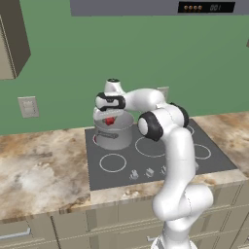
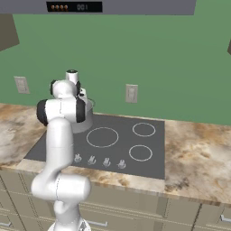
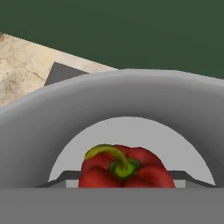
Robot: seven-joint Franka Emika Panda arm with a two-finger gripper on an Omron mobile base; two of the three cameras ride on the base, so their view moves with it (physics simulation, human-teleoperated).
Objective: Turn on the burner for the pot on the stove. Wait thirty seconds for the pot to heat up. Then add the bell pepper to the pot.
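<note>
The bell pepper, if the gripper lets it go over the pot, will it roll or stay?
The bell pepper looks rounded and glossy, so it may slip and roll a little. It hangs above the pot's floor, whose tall walls would probably keep it inside. It seems firm, not floppy.

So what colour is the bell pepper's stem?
Yellow-green stem on the red bell pepper, clearest in the hand view.

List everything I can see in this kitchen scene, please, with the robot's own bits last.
pot: one, grey, on the stove's back left ring
bell pepper: one, red with green stem, held over the pot's opening
stove: one, dark grey, set in the counter
knobs: five, silver, along the stove's front edge
counter: one, marbled beige
wall outlets: two, pale, on the green wall
gripper: one, dark-tipped, above the pot, closed on the bell pepper
</note>
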